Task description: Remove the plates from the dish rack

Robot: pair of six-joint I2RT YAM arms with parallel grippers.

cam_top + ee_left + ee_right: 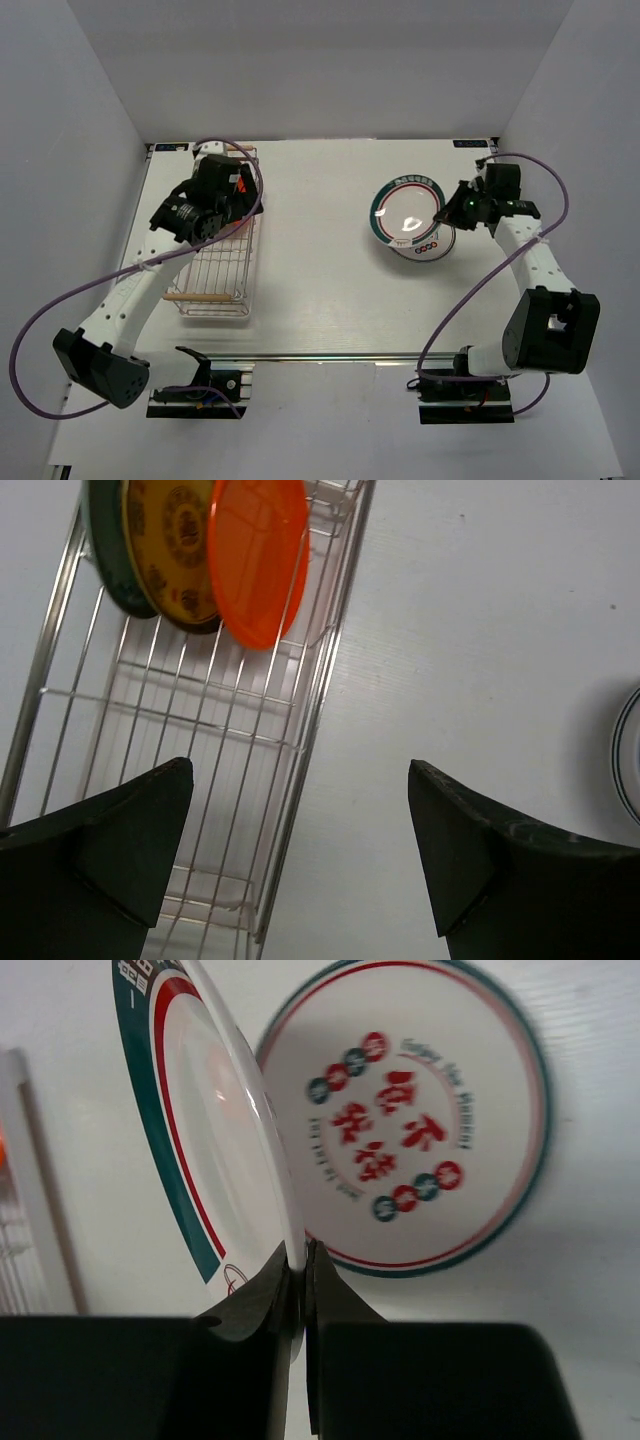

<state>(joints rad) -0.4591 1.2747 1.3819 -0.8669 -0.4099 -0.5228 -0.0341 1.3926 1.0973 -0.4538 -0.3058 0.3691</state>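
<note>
From the top view, your left gripper hangs over the far end of the dish rack, which lies lengthwise on the left side of the table, its wooden handle at the near end. On the right, your right gripper pinches the held plate, a white plate with a green and red rim, tilted above the flat plate lying on the table. From the left wrist, your fingers stand wide apart with nothing between them. Beyond them, three plates stand on edge together at the far end of the rack: the orange plate nearest, the yellow-brown plate behind it, and the dark green plate at the back. From the right wrist, your jaws are closed tight on the lower rim of the held plate, which stands nearly edge-on. The flat plate, just behind it, shows red characters and red and green dots.
</note>
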